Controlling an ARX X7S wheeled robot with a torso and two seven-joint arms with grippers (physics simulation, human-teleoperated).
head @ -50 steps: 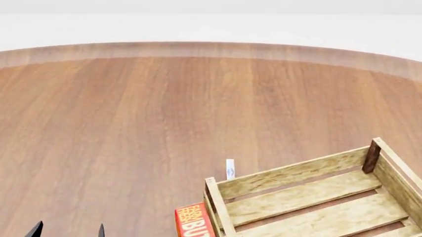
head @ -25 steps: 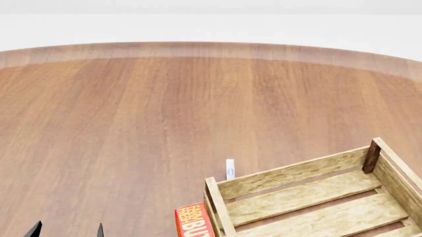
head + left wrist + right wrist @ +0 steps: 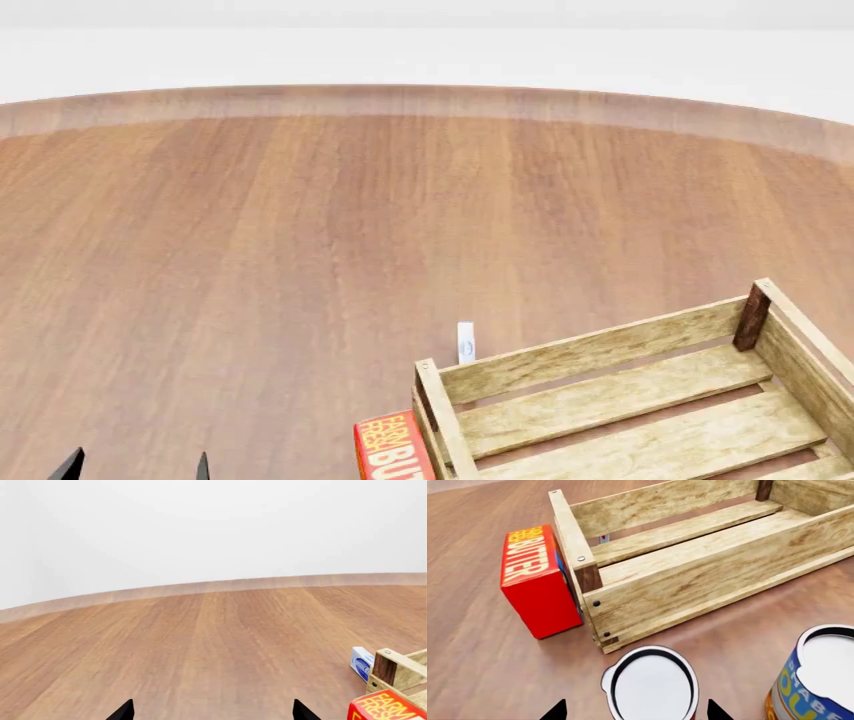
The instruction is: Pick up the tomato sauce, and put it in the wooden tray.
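Observation:
Only the right wrist view shows the tomato sauce (image 3: 650,686): a can with a silvery-white top and a sliver of red label, standing on the table just outside the wooden tray (image 3: 694,575). My right gripper (image 3: 637,711) is open, its two black fingertips (image 3: 559,711) on either side of the can and apart from it. The tray (image 3: 587,350) sits at the lower right of the head view, with nothing lying on its slats. My left gripper (image 3: 138,466) is open at the lower left over bare table, well away from the tray, and its tips (image 3: 123,711) stand wide apart.
A red butter box (image 3: 537,580) leans against the tray's corner post (image 3: 391,450). A blue-and-yellow can (image 3: 817,680) stands next to the tomato sauce. A small white-and-blue packet (image 3: 466,342) stands behind the tray's wall. The round wooden table (image 3: 334,220) stretches far ahead.

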